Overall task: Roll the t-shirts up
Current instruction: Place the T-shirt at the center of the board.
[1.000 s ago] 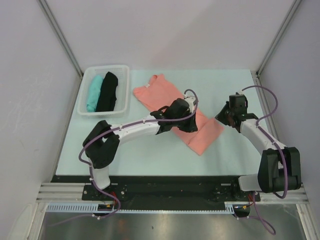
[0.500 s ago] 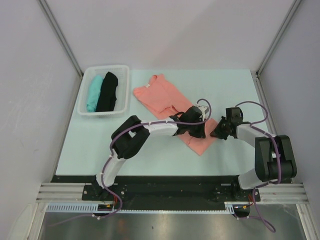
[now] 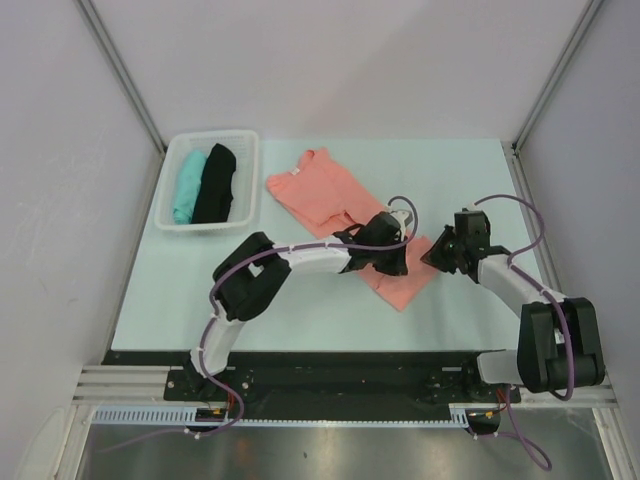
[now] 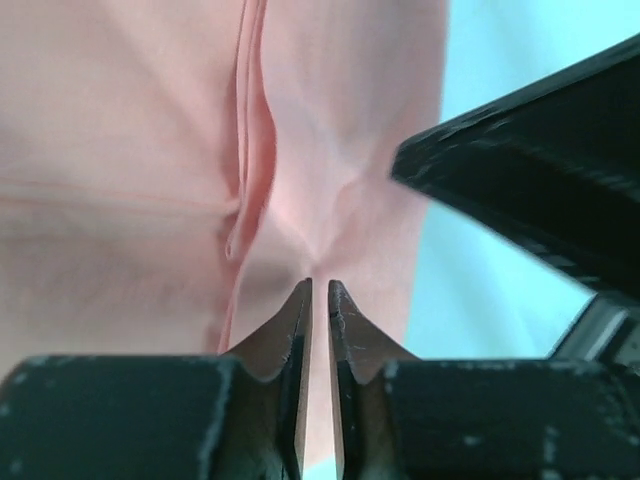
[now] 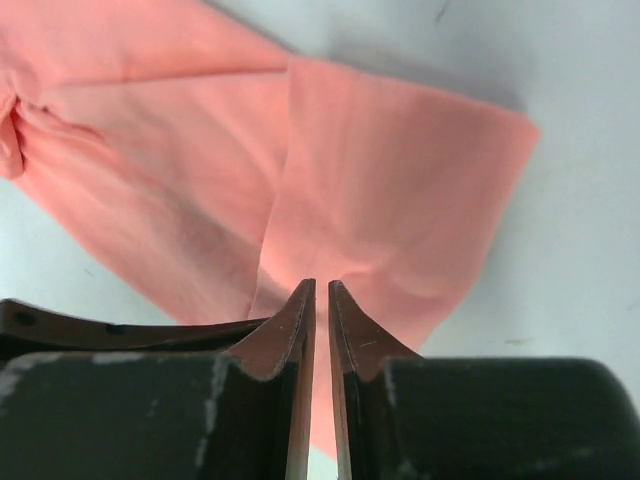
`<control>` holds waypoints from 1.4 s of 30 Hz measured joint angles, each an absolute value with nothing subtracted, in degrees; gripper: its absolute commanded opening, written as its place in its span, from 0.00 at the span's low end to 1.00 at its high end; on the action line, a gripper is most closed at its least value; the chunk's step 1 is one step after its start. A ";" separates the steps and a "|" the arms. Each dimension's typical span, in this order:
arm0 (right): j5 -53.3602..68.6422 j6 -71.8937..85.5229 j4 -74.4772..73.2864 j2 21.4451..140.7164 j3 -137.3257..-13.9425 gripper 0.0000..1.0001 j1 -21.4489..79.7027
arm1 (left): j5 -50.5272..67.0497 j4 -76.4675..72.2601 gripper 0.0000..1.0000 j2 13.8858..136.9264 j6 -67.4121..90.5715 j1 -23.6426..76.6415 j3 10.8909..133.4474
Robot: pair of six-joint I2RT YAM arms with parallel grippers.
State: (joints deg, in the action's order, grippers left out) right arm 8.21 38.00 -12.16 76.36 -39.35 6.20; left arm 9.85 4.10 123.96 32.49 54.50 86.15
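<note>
Sitting in your white plastic basket [image 3: 215, 136]: teal cloth shirt [image 3: 187, 185], black cloth shirt [image 3: 215, 185]. Salmon-pink cloth t-shirt [image 3: 320, 190] slants far-left to near-right; left gripper [image 4: 320, 285], right gripper [image 5: 320, 285] are shut just above it.

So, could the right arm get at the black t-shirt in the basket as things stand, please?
Probably not: the black t-shirt lies in the basket at the far left, while the right claw is at the pink t-shirt, with the left arm stretched across between.
</note>
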 measured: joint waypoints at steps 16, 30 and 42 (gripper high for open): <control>5.41 38.98 -14.26 81.12 -39.40 0.12 10.52 | 7.29 3.60 0.00 116.53 33.65 59.64 76.69; 7.66 37.65 -11.62 87.96 -43.90 0.13 2.68 | 5.76 1.65 0.00 117.01 34.50 60.53 73.30; 12.14 37.32 -10.07 94.83 -48.51 0.13 -0.93 | 5.69 1.15 0.00 117.01 34.48 60.58 73.08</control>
